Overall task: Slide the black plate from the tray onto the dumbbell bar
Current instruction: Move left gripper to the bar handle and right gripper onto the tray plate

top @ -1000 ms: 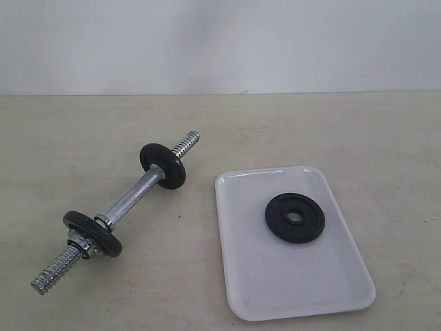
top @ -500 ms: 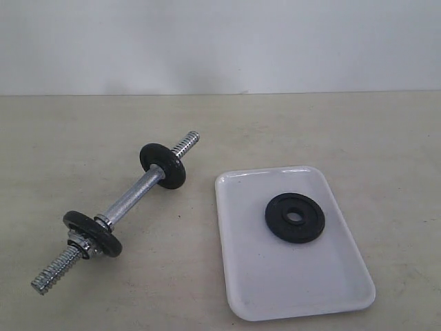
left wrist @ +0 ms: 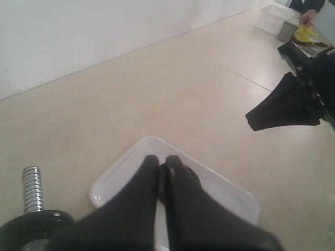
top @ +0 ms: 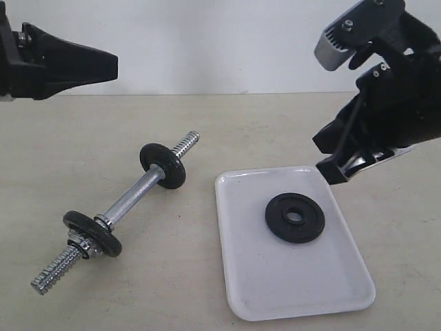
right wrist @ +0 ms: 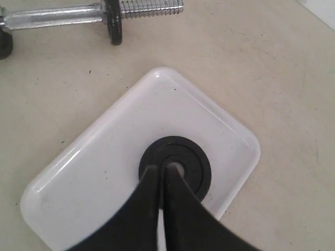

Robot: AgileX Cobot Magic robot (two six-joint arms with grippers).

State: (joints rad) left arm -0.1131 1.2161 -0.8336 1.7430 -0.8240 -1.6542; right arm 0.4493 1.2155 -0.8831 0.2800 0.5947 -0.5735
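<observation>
The black plate (top: 311, 227) lies flat in the white tray (top: 275, 279) at the right of the table. To the left lies the dumbbell bar (top: 131, 196), carrying two more black discs (top: 163, 165) (top: 93, 233) and a silver nut (top: 79, 245). My right gripper (top: 333, 172) hangs shut above the tray's far right corner, touching nothing. In the right wrist view its tips (right wrist: 161, 171) point at the plate (right wrist: 196, 157). My left gripper (top: 112, 66) is shut and empty, high at the upper left. Its fingers (left wrist: 149, 167) hide most of the plate (left wrist: 191, 175).
A pale wall runs behind the table. In the left wrist view a white container (left wrist: 273, 18) and yellow items (left wrist: 304, 34) sit far off beyond my right arm. The bar's far threaded end (top: 185, 145) points toward the wall.
Both arms have come into the exterior view, the left at the upper left and the right over the tray's far corner. Bar, discs, tray and plate have not moved.
</observation>
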